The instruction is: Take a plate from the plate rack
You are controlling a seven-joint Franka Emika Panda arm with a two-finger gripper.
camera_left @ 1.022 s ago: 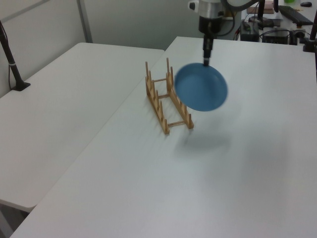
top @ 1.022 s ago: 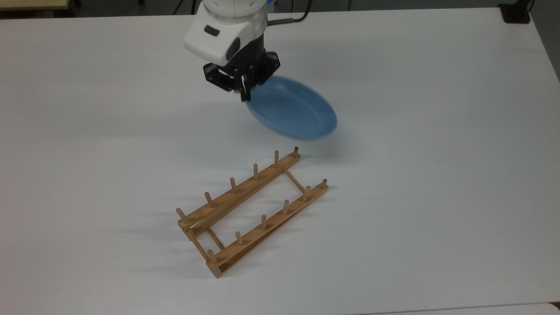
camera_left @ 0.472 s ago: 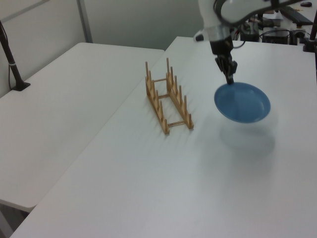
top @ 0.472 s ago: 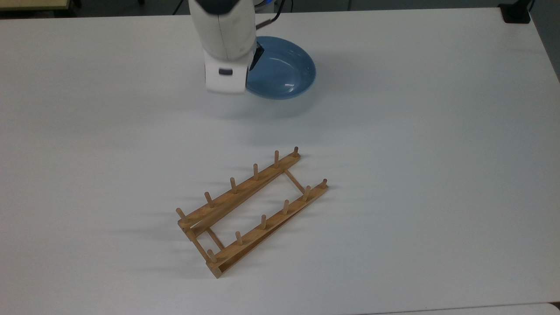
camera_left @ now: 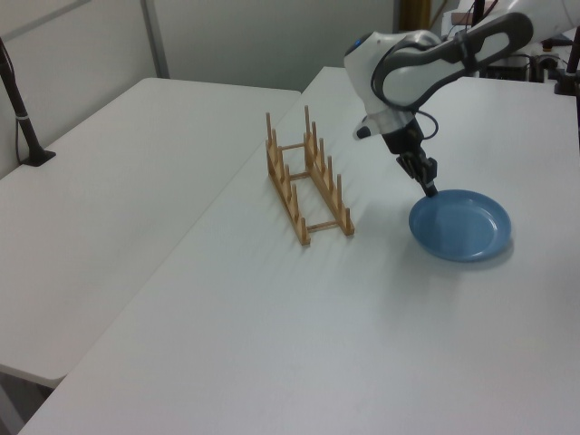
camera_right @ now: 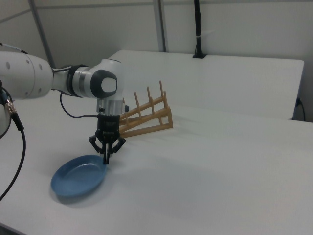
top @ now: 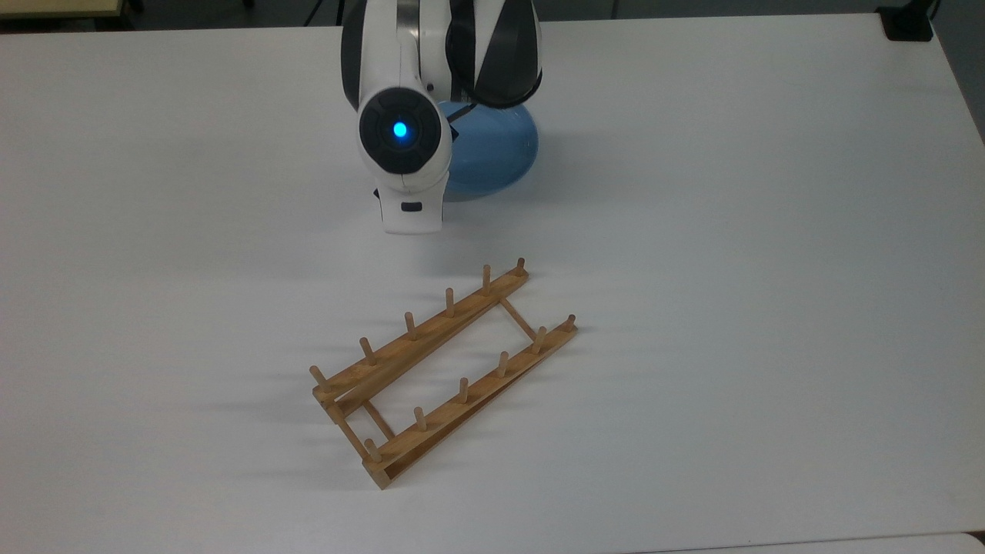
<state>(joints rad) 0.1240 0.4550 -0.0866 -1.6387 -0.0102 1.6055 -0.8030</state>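
Gripping round matte blue plate [camera_right: 78, 181] rim: gripper [camera_right: 106, 159].

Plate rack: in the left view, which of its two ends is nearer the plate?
The plate rack's near end, lower in the left view, sits closer to the blue plate.

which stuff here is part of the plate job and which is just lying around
Part of the job:
- plate, lying on the table
- plate rack, no plate in it
- pincer, at the plate's rim

Just around:
- black pole on the neighbouring table
- black post by the wall
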